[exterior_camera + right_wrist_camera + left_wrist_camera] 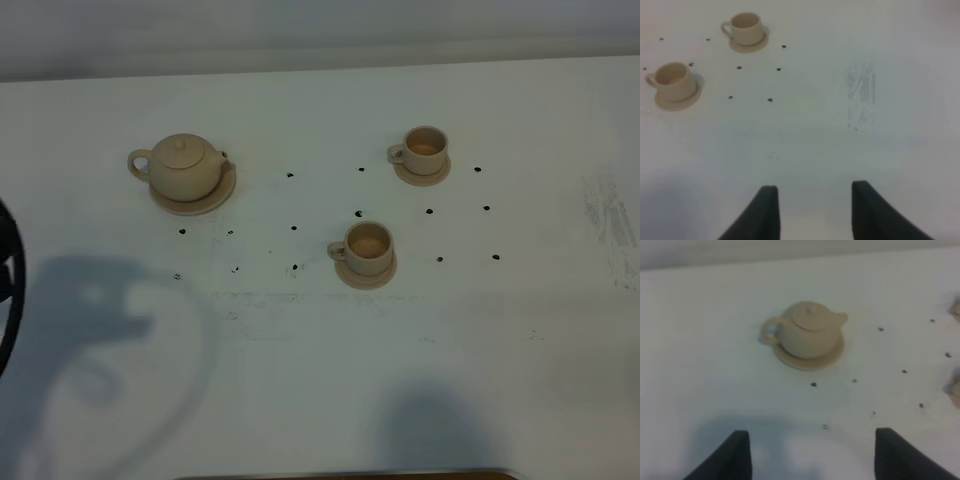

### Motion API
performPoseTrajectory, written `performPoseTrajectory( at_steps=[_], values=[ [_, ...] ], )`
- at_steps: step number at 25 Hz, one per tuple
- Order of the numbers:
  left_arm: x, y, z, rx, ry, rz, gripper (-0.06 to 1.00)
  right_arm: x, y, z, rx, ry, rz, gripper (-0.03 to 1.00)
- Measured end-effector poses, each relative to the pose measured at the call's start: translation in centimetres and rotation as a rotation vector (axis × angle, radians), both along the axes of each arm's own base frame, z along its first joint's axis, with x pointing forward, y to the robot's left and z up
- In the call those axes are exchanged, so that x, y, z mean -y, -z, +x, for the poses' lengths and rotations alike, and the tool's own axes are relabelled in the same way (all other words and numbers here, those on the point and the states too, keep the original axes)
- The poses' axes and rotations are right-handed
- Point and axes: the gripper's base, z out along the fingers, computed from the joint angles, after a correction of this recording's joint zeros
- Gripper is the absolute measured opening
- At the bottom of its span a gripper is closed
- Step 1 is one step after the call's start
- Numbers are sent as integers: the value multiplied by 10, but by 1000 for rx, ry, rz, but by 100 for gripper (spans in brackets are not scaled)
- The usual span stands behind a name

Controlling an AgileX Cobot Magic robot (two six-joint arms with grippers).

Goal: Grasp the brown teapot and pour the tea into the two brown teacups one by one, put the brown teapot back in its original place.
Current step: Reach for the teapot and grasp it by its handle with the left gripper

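Exterior high view has the brown teapot [183,168] at the far left of the white table [300,380], sitting on its wide saucer [192,207], handle to the left and spout to the right. Neither arm touches it. In the left wrist view the left gripper [812,437] hangs short of the pot with its jaws wide and empty. Toward the middle stands the near teacup [368,246] on a small saucer [366,275]. Farther and to the right is the far teacup [425,150] on its own small saucer [421,177]. Black dots [294,227] mark the table between them, and a grey scuff [610,225] lies at the far right. The right gripper [815,186] hovers over bare table, its jaws parted and holding nothing. The likely trouble is the grasp: the loop handle is small, so a badly centred closure could shove the pot off its saucer or drag the saucer along. A steep tilt could shed the lid. The cup mouths are narrow, so a slight misaim would spill tea. By count: one teapot, two cups, three saucers, two grippers. The dots are too small to count surely.
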Motion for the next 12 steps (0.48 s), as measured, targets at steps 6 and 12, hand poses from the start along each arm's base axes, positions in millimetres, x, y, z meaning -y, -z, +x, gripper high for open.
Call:
performPoseTrajectory(
  at_steps=[6, 12],
  values=[
    [5, 8, 27, -18, 78, -53, 50, -1, 0, 0, -1, 12, 4, 36],
    [4, 3, 43, 63, 102, -22, 43, -2, 0, 0, -1, 120, 11, 35]
  ],
)
